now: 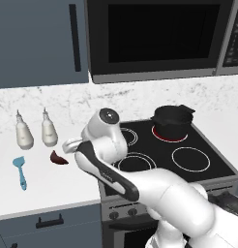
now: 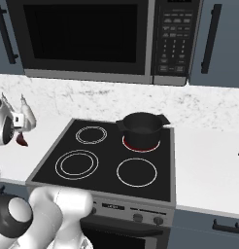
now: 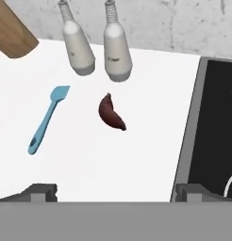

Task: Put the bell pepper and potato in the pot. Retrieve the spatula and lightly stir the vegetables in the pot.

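Observation:
The potato (image 3: 111, 113), a dark maroon-brown pointed lump, lies on the white counter (image 3: 113, 160) left of the stove; it also shows as potato (image 1: 57, 159). A blue spatula (image 3: 46, 119) lies to its left, blade toward the wall, seen too as spatula (image 1: 20, 172). My gripper (image 3: 117, 194) hovers above the counter in front of the potato, open, with nothing between its fingers. The black pot (image 1: 172, 121) stands on the stove's back right burner, which glows red, and appears as pot (image 2: 141, 128). The bell pepper is out of view.
Two white nozzle bottles (image 3: 96, 49) stand by the wall behind the potato. A wooden object (image 3: 12, 30) sits at the far left. The black stovetop (image 1: 188, 160) borders the counter on the right. A microwave (image 2: 92, 36) hangs above the stove.

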Available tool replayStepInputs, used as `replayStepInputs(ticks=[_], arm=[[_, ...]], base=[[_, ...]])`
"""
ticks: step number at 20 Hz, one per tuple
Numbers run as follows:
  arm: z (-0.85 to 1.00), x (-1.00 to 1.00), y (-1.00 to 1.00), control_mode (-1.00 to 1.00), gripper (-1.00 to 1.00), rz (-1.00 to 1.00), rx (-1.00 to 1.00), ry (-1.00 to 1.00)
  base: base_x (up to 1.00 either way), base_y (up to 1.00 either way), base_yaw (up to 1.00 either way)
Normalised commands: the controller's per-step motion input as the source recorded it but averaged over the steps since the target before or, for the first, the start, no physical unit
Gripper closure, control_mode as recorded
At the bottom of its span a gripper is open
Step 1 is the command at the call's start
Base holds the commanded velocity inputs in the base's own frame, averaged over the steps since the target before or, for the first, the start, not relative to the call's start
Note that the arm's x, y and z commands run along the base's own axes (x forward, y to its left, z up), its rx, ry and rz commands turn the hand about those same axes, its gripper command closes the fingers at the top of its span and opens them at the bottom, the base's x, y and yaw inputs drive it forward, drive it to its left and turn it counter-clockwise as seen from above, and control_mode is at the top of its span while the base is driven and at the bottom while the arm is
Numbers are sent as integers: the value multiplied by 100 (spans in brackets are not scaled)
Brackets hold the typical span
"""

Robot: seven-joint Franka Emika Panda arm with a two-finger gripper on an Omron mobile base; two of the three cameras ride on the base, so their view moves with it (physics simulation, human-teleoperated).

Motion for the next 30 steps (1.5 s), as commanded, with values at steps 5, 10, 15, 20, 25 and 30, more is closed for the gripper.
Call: replayStepInputs(ticks=[5, 10, 15, 20, 25, 30], arm=[[-31, 16, 63, -100, -100, 7, -4, 5], [-39, 32, 30, -100, -100, 0, -12, 0], [-28, 41, 17, -100, -100, 0, -11, 1], [-27, 44, 19, -100, -100, 0, -7, 4], [-33, 40, 20, -100, -100, 0, -5, 5], [-43, 31, 20, -100, -100, 0, -8, 1]], base=[[0, 0, 0], [0, 0, 0], [0, 0, 0], [0, 0, 0], [0, 0, 0], [0, 0, 0]])
